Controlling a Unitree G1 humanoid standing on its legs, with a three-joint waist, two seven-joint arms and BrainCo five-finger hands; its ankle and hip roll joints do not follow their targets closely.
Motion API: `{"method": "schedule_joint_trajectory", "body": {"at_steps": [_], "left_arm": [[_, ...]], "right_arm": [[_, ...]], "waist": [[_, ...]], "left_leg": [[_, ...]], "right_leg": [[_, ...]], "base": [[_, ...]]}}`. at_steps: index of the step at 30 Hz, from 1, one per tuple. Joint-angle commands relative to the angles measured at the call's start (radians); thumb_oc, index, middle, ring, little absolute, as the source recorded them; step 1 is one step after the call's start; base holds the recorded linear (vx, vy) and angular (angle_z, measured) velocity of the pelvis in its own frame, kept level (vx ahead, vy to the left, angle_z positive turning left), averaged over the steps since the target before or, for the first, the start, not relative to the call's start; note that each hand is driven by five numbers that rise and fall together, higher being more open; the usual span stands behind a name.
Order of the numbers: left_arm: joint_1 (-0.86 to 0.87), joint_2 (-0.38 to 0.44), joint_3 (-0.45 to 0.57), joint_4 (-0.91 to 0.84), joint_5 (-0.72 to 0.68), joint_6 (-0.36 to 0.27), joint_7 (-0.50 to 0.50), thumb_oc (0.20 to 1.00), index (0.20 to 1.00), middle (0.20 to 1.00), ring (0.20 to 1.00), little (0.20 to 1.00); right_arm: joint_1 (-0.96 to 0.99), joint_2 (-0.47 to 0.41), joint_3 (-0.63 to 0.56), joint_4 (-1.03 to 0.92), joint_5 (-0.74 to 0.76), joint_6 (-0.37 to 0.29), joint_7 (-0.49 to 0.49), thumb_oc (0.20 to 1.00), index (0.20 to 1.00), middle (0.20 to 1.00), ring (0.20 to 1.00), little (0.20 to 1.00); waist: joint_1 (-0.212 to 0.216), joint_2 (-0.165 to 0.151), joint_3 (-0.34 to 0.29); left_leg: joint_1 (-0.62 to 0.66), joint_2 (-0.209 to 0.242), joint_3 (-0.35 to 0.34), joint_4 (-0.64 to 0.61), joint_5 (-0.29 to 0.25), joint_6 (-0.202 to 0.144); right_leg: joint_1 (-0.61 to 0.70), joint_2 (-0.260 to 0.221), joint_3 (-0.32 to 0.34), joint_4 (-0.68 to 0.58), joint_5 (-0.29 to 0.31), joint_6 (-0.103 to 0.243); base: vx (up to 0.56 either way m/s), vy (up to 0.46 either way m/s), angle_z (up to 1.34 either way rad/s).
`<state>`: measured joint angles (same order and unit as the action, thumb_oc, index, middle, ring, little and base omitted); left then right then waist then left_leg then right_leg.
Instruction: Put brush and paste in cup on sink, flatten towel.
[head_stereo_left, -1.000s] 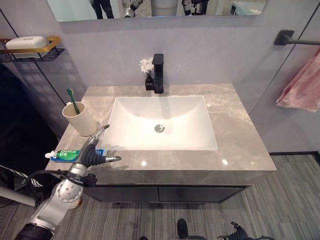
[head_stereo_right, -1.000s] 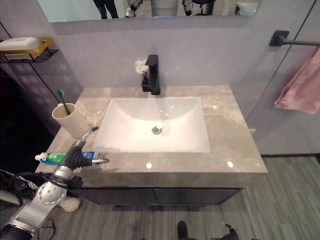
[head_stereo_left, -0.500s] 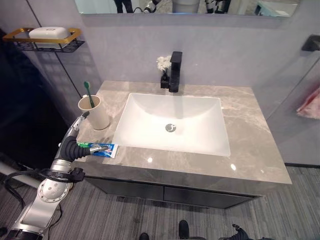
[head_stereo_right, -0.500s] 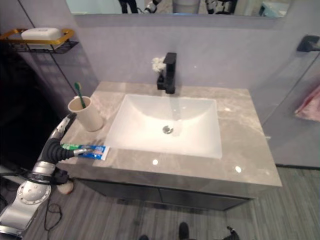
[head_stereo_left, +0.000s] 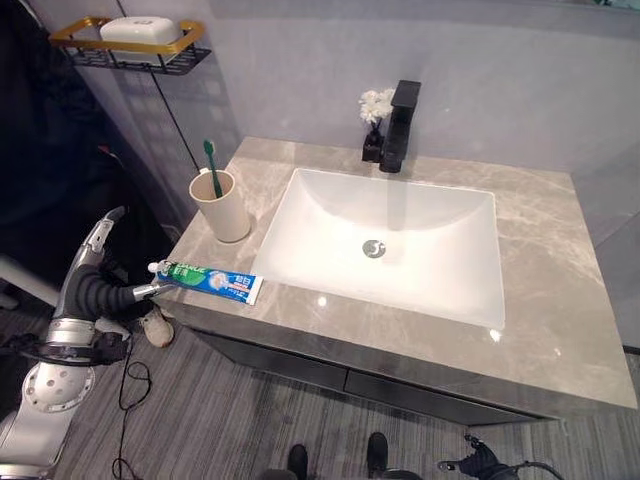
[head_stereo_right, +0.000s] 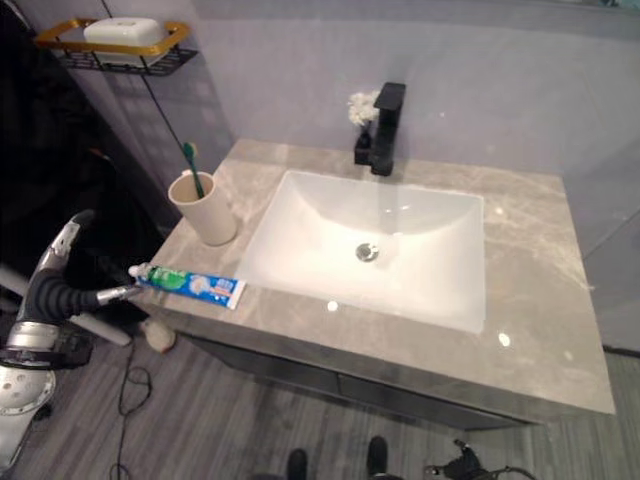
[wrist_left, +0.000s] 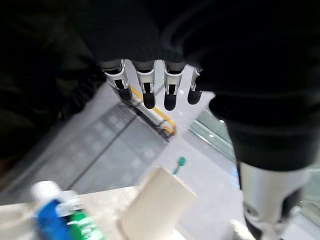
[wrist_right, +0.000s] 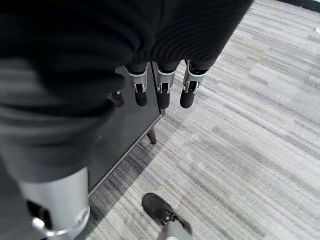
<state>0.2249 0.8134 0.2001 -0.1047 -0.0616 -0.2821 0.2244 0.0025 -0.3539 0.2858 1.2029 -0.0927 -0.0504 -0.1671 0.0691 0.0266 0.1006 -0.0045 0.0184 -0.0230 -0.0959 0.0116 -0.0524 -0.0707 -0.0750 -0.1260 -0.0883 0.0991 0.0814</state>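
Observation:
A beige cup stands on the grey marble counter left of the basin, with a green toothbrush upright in it. In front of the cup lies a blue and green toothpaste tube, its white cap toward the counter's left edge. My left hand hangs just off that edge, open, its thumb tip close beside the cap and its fingers straight; it holds nothing. From the left wrist the cup and tube show past the fingers. My right hand is open, low over the floor.
A white rectangular basin fills the counter's middle, with a black faucet and a small white flower behind it. A wall shelf with soap hangs above the cup. Beside my right hand is a dark cabinet on grey plank floor.
The camera has swung left and down. My left hand has drawn back leftward from above the tube to just off the counter's edge. Tube and cup stay put.

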Motion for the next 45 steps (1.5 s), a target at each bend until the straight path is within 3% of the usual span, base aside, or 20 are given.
{"method": "schedule_joint_trajectory", "body": {"at_steps": [1,13,14,15,16,19,22,25,27,30,31,32,33,36,37,38,39,40,43,45], "left_arm": [[-0.048,-0.002,0.052,-0.045,-0.036,-0.05,0.048,1.0,1.0,1.0,1.0,1.0],[-0.056,0.007,0.018,-0.062,-0.031,-0.045,0.039,1.0,1.0,1.0,1.0,1.0],[-0.072,0.014,0.01,-0.052,-0.038,-0.04,0.039,1.0,1.0,1.0,1.0,1.0],[-0.074,0.014,0.009,-0.051,-0.038,-0.041,0.04,1.0,1.0,1.0,1.0,1.0],[-0.081,0.01,0.001,-0.045,-0.046,-0.041,0.029,1.0,1.0,1.0,1.0,1.0],[-0.096,-0.006,-0.009,-0.037,-0.049,-0.035,0.02,1.0,1.0,1.0,1.0,1.0],[-0.092,-0.024,-0.002,-0.02,-0.052,-0.029,0.02,1.0,1.0,1.0,1.0,1.0],[-0.099,-0.04,-0.014,0.007,-0.055,-0.025,0.017,1.0,1.0,1.0,1.0,1.0],[-0.099,-0.067,-0.031,0.02,-0.074,-0.024,-0.001,1.0,1.0,1.0,1.0,1.0],[-0.12,-0.072,-0.047,0.013,-0.085,-0.026,-0.008,1.0,1.0,1.0,1.0,1.0],[-0.121,-0.073,-0.047,0.014,-0.084,-0.025,-0.008,1.0,1.0,1.0,1.0,1.0],[-0.142,-0.076,-0.059,0.014,-0.09,-0.026,-0.002,1.0,1.0,1.0,1.0,1.0],[-0.162,-0.072,-0.07,0.023,-0.096,-0.024,0.0,1.0,1.0,1.0,1.0,1.0],[-0.163,-0.053,-0.078,0.026,-0.087,-0.029,0.011,1.0,1.0,1.0,1.0,1.0],[-0.162,-0.048,-0.075,0.026,-0.087,-0.028,0.025,1.0,1.0,1.0,1.0,1.0],[-0.161,-0.042,-0.068,0.026,-0.096,-0.031,0.041,1.0,1.0,1.0,1.0,1.0],[-0.161,-0.042,-0.068,0.026,-0.096,-0.031,0.041,1.0,1.0,1.0,1.0,1.0],[-0.134,-0.027,-0.029,0.017,-0.097,-0.039,0.056,1.0,1.0,1.0,1.0,1.0],[-0.137,-0.017,-0.023,0.005,-0.111,-0.046,0.041,1.0,1.0,1.0,1.0,1.0],[-0.141,0.023,-0.013,-0.016,-0.121,-0.052,0.016,1.0,1.0,1.0,1.0,1.0]], "right_arm": [[-0.033,-0.009,0.025,0.012,0.001,0.009,0.0,1.0,1.0,1.0,1.0,1.0],[-0.02,-0.015,-0.004,-0.001,0.016,0.014,-0.008,1.0,1.0,1.0,1.0,1.0],[-0.029,-0.017,-0.002,-0.006,0.028,0.01,-0.012,1.0,1.0,1.0,1.0,1.0],[-0.03,-0.017,-0.003,-0.006,0.028,0.01,-0.012,1.0,1.0,1.0,1.0,1.0],[-0.028,-0.011,-0.005,-0.003,0.051,0.003,-0.01,1.0,1.0,1.0,1.0,1.0],[-0.025,-0.004,0.011,0.008,0.062,-0.006,0.001,1.0,1.0,1.0,1.0,1.0],[-0.02,-0.006,0.039,0.017,0.044,-0.008,0.009,1.0,1.0,1.0,1.0,1.0],[-0.012,-0.016,0.035,0.015,0.044,-0.01,0.005,1.0,1.0,1.0,1.0,1.0],[0.004,-0.036,0.022,0.014,0.039,-0.005,0.004,1.0,1.0,1.0,1.0,1.0],[0.01,-0.071,0.011,0.001,0.038,-0.004,0.005,1.0,1.0,1.0,1.0,1.0],[0.009,-0.071,0.01,0.0,0.038,-0.004,0.006,1.0,1.0,1.0,1.0,1.0],[0.014,-0.084,0.004,-0.003,0.037,-0.005,-0.002,1.0,1.0,1.0,1.0,1.0],[0.023,-0.085,-0.013,-0.005,0.05,-0.005,-0.011,1.0,1.0,1.0,1.0,1.0],[0.026,-0.083,-0.023,0.0,0.063,-0.002,-0.016,1.0,1.0,1.0,1.0,1.0],[0.027,-0.08,-0.028,0.007,0.068,-0.002,-0.021,1.0,1.0,1.0,1.0,1.0],[0.028,-0.078,-0.034,0.017,0.074,-0.002,-0.023,1.0,1.0,1.0,1.0,1.0],[0.028,-0.079,-0.033,0.017,0.074,-0.002,-0.023,1.0,1.0,1.0,1.0,1.0],[0.019,-0.082,-0.033,0.026,0.075,0.0,-0.019,1.0,1.0,1.0,1.0,1.0],[0.026,-0.082,-0.047,0.03,0.076,-0.001,-0.017,1.0,1.0,1.0,1.0,1.0],[0.01,-0.082,-0.054,0.02,0.074,0.003,-0.012,1.0,1.0,1.0,1.0,1.0]], "waist": [[-0.019,-0.05,-0.026],[-0.034,-0.065,0.012],[-0.042,-0.062,0.028],[-0.039,-0.063,0.027],[-0.042,-0.059,0.029],[-0.035,-0.06,0.022],[-0.032,-0.07,0.022],[-0.051,-0.059,0.027],[-0.062,-0.049,0.031],[-0.063,-0.042,0.077],[-0.065,-0.04,0.078],[-0.071,-0.041,0.09],[-0.081,-0.05,0.088],[-0.07,-0.056,0.079],[-0.067,-0.056,0.069],[-0.064,-0.046,0.062],[-0.064,-0.046,0.062],[-0.051,-0.03,0.057],[-0.058,-0.022,0.053],[-0.055,-0.043,0.069]], "left_leg": [[-0.099,-0.04,-0.011,0.009,0.049,-0.019],[-0.098,-0.074,0.019,0.009,0.034,0.014],[-0.102,-0.065,0.036,0.009,0.038,0.02],[-0.103,-0.064,0.038,0.009,0.037,0.019],[-0.103,-0.057,0.055,0.009,0.046,0.024],[-0.099,-0.062,0.078,0.009,0.053,0.031],[-0.074,-0.075,0.089,0.013,0.049,0.034],[-0.057,-0.08,0.083,0.021,0.046,0.035],[-0.069,-0.101,0.085,0.116,0.006,0.036],[-0.169,-0.138,0.068,0.338,-0.015,-0.015],[-0.176,-0.137,0.066,0.348,-0.019,-0.016],[-0.221,-0.1,0.069,0.407,-0.01,-0.041],[-0.248,-0.007,0.103,0.399,-0.018,-0.035],[-0.249,0.03,0.049,0.362,-0.012,-0.033],[-0.244,0.063,0.008,0.323,0.014,-0.044],[-0.229,0.13,-0.038,0.254,0.066,-0.068],[-0.224,0.131,-0.039,0.245,0.071,-0.07],[-0.187,0.157,-0.123,0.202,0.072,-0.09],[-0.181,0.146,-0.099,0.196,0.057,-0.098],[-0.224,0.072,-0.072,0.317,-0.024,-0.085]], "right_leg": [[0.016,-0.124,0.02,0.022,-0.013,0.099],[-0.057,-0.155,0.068,0.129,-0.006,0.119],[-0.091,-0.112,0.069,0.196,-0.031,0.107],[-0.097,-0.111,0.072,0.205,-0.035,0.106],[-0.11,-0.043,0.078,0.269,-0.082,0.084],[-0.087,0.05,0.06,0.32,-0.161,0.042],[-0.061,0.097,0.061,0.303,-0.186,0.018],[-0.064,0.132,0.122,0.289,-0.179,0.002],[-0.031,0.127,0.138,0.219,-0.158,-0.009],[-0.01,0.107,0.134,0.19,-0.137,-0.023],[-0.011,0.108,0.132,0.189,-0.136,-0.023],[-0.001,0.089,0.124,0.186,-0.142,-0.03],[0.011,0.06,0.107,0.167,-0.141,-0.023],[0.018,0.045,0.11,0.149,-0.142,-0.015],[0.016,0.039,0.114,0.147,-0.146,-0.009],[0.013,0.024,0.117,0.151,-0.156,0.003],[0.014,0.025,0.115,0.152,-0.156,0.002],[0.015,0.01,0.141,0.161,-0.164,0.021],[0.036,-0.013,0.142,0.152,-0.164,0.033],[0.046,-0.09,0.155,0.139,-0.134,0.065]], "base": [[-0.01,0.033,0.08],[-0.03,0.096,0.05],[-0.09,0.046,-0.06],[-0.12,0.099,-0.35],[-0.06,0.086,-0.45],[-0.05,0.095,-0.5],[0.02,0.021,-0.34],[0.05,-0.001,-0.1],[0.06,-0.001,0.02],[-0.04,-0.014,0.13],[-0.06,-0.006,0.36],[-0.03,0.013,0.37],[-0.01,0.039,0.43],[0.03,0.056,0.33],[0.1,0.214,0.04],[0.09,0.177,-0.08],[0.16,0.341,-0.13],[0.11,0.209,-0.15],[0.12,0.278,-0.41],[0.08,0.389,-0.01]]}}
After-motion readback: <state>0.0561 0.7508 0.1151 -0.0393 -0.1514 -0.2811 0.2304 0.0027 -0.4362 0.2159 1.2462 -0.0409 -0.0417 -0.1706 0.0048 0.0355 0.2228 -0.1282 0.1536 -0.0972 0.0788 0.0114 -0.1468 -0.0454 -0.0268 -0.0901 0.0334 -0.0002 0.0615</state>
